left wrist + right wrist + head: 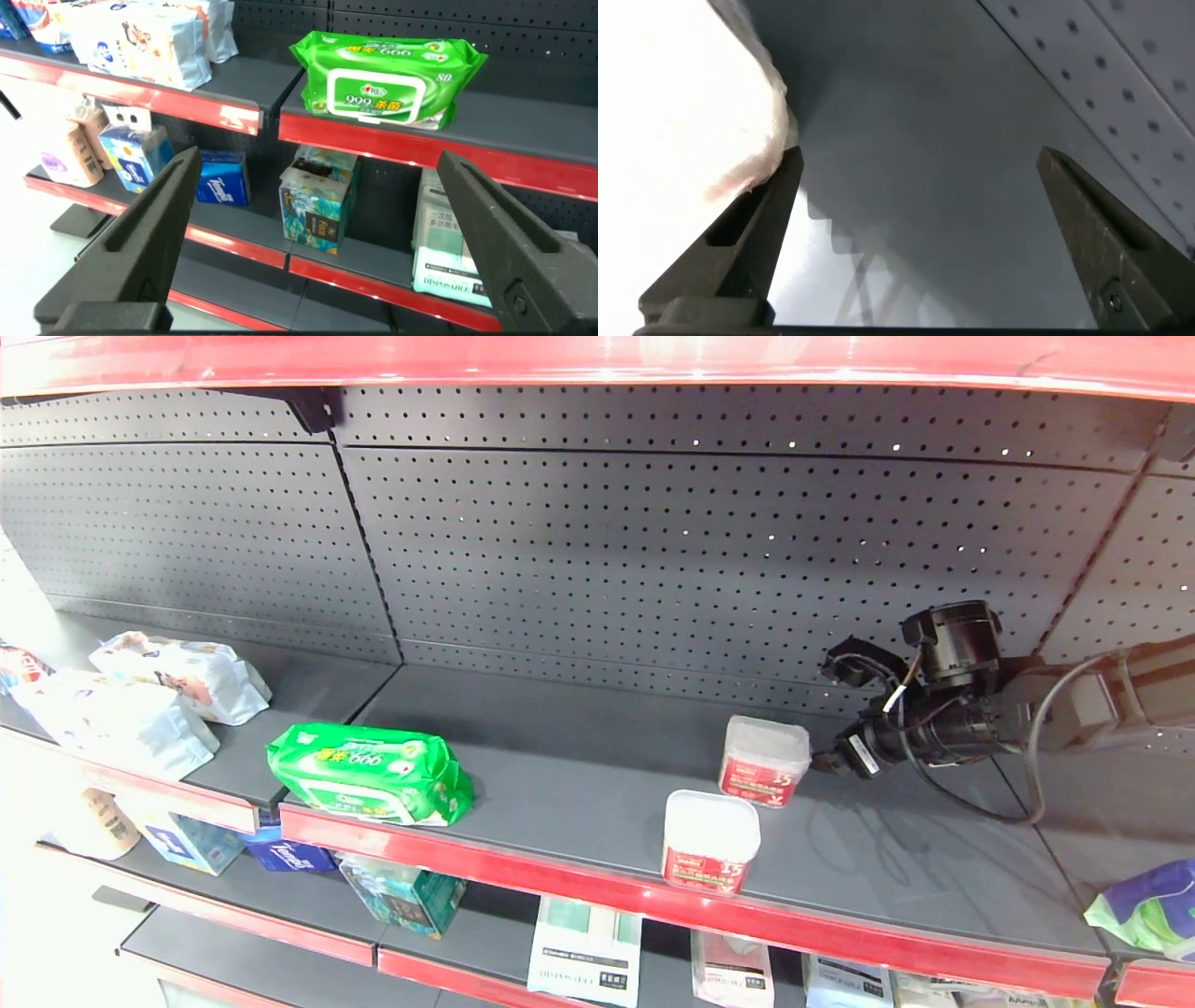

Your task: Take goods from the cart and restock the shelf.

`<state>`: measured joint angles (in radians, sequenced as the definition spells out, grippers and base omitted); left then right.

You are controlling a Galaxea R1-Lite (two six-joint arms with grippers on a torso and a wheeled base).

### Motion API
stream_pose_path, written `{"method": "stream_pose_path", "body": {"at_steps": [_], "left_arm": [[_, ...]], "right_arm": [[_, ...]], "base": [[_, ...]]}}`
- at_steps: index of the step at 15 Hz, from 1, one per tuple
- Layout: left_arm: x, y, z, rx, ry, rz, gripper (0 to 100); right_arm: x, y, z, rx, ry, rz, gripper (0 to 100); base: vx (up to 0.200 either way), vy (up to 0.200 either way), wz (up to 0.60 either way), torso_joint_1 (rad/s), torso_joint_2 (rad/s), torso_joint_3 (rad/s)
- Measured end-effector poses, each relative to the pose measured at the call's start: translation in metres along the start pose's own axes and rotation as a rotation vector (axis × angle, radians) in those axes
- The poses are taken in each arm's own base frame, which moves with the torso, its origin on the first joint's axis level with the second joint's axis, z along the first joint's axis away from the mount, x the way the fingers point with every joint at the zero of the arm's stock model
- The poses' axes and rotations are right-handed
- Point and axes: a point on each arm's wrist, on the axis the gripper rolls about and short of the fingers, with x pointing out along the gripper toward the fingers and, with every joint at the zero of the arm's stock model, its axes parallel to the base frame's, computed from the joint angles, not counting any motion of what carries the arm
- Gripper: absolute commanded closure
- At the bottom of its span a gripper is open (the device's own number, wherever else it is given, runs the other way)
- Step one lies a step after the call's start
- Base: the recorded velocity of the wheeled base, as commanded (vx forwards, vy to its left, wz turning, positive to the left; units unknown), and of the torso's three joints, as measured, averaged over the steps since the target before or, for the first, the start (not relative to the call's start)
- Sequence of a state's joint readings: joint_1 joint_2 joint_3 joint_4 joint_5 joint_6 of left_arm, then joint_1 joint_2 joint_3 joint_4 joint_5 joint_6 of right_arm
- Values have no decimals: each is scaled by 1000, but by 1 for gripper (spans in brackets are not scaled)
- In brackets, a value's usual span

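The right arm [943, 709] reaches in over the grey shelf [579, 775] from the robot's right, close to the pegboard back [653, 541], with its wrist just beside the rear tub [764, 761]. This is a small container with a white lid and a red label, standing upright about midway back on the shelf. In the right wrist view the right gripper [920, 159] has its fingers spread wide with only bare shelf between them. A pale blurred shape [682, 93], most likely that tub, sits close against the outer side of one finger [757, 233] — whether it touches the finger cannot be told. A front tub [711, 840] of the same kind stands upright at the shelf's red edge strip [560, 877], near the rear one but apart from it. Well to the left, a green wipes pack [369, 775] lies flat near the front edge of the same shelf. In the left wrist view the left gripper [318, 159] is also wide open and holds nothing — it hangs in front of the shelving, below the level of the green wipes pack. Beyond it, on the shelf below, are a teal box [320, 201] and a blue pack [222, 177]. White packs [182, 677] lie on the neighbouring shelf section to the left, and a blue-and-green pack [1153, 905] lies at the far right.
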<state>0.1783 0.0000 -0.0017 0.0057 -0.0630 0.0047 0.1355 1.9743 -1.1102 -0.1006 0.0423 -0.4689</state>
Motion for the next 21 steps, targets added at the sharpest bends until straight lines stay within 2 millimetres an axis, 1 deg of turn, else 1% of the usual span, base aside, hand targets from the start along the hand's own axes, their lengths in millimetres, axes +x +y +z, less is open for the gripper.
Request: {"method": "stream_pose_path", "body": {"at_steps": [4, 11, 15, 18, 21], "left_arm": [[0, 0, 0, 0, 0, 0, 0], [0, 0, 0, 0, 0, 0, 0], [0, 0, 0, 0, -1, 0, 0], [0, 0, 0, 0, 0, 0, 0], [0, 0, 0, 0, 0, 0, 0]], "right_arm": [[3, 3, 6, -11, -14, 6, 0], [7, 7, 10, -21, -20, 16, 0], [4, -2, 5, -1, -12, -2, 0], [-14, -15, -6, 60, -9, -39, 0], [-47, -18, -21, 231, -10, -74, 0]], "base": [[0, 0, 0, 0, 0, 0], [0, 0, 0, 0, 0, 0], [0, 0, 0, 0, 0, 0], [0, 0, 0, 0, 0, 0], [0, 0, 0, 0, 0, 0]]}}
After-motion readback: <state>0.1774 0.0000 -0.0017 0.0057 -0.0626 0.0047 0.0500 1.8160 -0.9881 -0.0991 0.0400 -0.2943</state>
